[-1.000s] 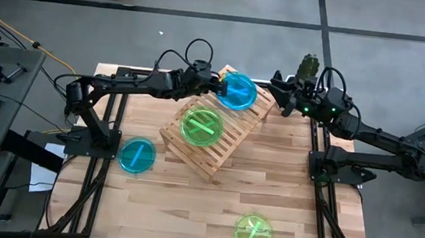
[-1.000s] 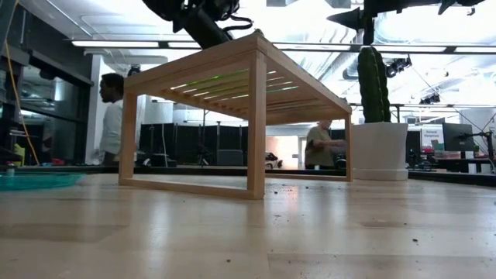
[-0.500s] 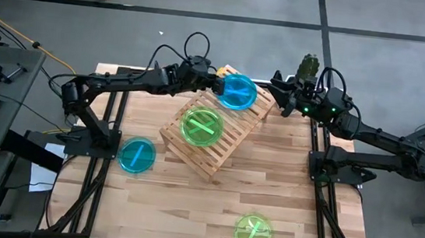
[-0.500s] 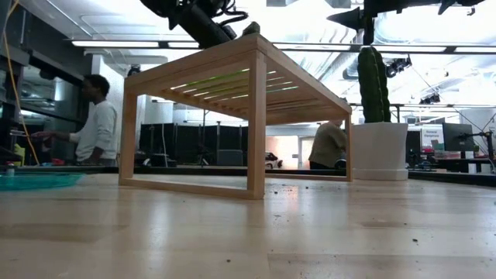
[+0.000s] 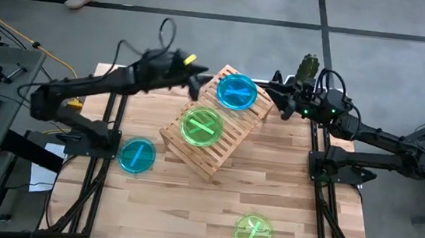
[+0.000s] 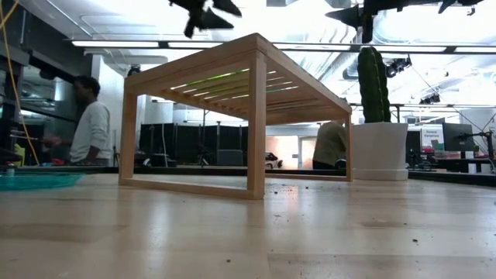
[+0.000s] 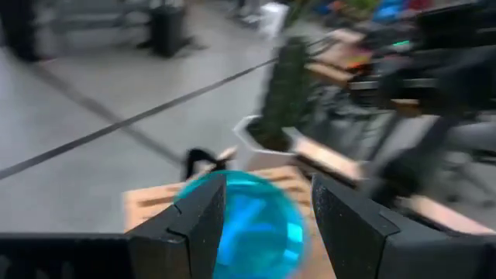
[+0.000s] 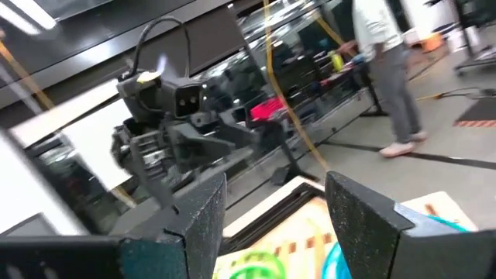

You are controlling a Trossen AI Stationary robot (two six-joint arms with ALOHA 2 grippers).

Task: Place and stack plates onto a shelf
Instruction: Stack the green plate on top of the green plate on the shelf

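Observation:
The wooden slatted shelf [image 5: 214, 121] stands slantwise at the table's far middle. A teal plate [image 5: 237, 92] lies flat on its far end and a green plate [image 5: 201, 127] on its middle. Another teal plate [image 5: 137, 155] lies on the table at the left, and a green one [image 5: 253, 234] near the front edge. My left gripper [image 5: 198, 84] is open and empty, just left of the shelf's teal plate [image 7: 256, 225], above shelf height [image 6: 208, 12]. My right gripper [image 5: 275, 96] is open and empty at the shelf's far right end.
A white pot with a cactus [image 5: 307, 66] stands at the table's far right edge, right beside my right gripper; it also shows in the low view [image 6: 378, 147]. People move about in the room behind the table [image 6: 89, 128].
My left gripper has come off the teal plate's left rim and risen quickly, drawing back a little. The teal plate stays flat on the shelf's far end. My right arm has kept still.

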